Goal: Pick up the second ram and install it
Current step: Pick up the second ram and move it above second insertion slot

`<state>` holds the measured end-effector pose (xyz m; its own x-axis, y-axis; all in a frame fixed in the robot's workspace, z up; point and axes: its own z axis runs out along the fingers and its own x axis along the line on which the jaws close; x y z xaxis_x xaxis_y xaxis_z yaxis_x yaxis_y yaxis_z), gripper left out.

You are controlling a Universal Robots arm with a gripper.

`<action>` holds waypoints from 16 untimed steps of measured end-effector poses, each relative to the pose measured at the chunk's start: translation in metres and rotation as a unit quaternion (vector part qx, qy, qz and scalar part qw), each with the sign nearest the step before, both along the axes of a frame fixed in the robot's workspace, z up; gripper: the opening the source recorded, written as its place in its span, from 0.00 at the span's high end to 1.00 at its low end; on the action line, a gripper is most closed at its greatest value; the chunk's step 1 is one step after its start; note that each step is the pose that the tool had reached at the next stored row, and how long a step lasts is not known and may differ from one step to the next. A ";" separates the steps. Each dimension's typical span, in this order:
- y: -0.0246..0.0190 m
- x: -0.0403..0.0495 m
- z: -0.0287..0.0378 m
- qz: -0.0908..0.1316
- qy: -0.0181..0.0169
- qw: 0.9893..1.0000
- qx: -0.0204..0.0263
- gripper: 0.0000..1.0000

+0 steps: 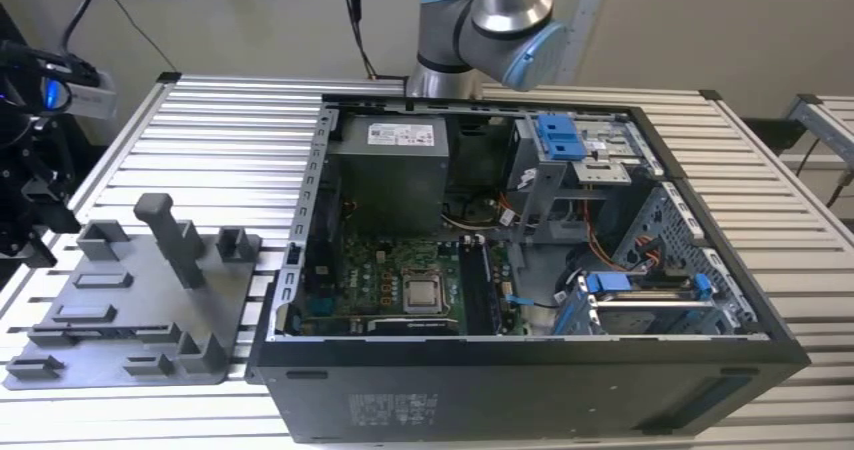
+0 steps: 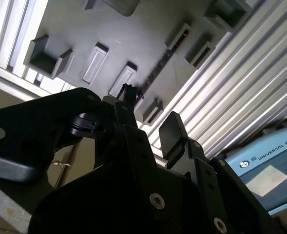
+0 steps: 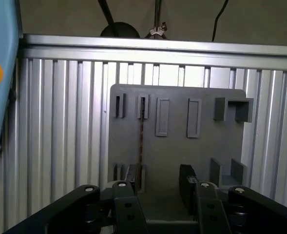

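Grey tray is lying below your gripper, jaws spread; you're hovering for the pick-up over the ram, sitting off-centre between them, so centring seems needed.

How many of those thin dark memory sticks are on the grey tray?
1. The ram stick stands on edge on the grey tray, close to the open claw. Others could be hidden inside the computer case.
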<state>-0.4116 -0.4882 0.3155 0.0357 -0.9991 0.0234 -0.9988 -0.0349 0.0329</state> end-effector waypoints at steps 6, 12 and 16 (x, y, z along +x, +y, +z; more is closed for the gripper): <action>0.0000 0.0000 -0.0076 -0.001 0.000 1.000 0.000 0.52; 0.0000 0.0000 -0.0150 -0.002 0.000 1.000 0.000 0.52; 0.0000 0.0000 -0.0195 -0.003 0.000 1.000 0.000 0.52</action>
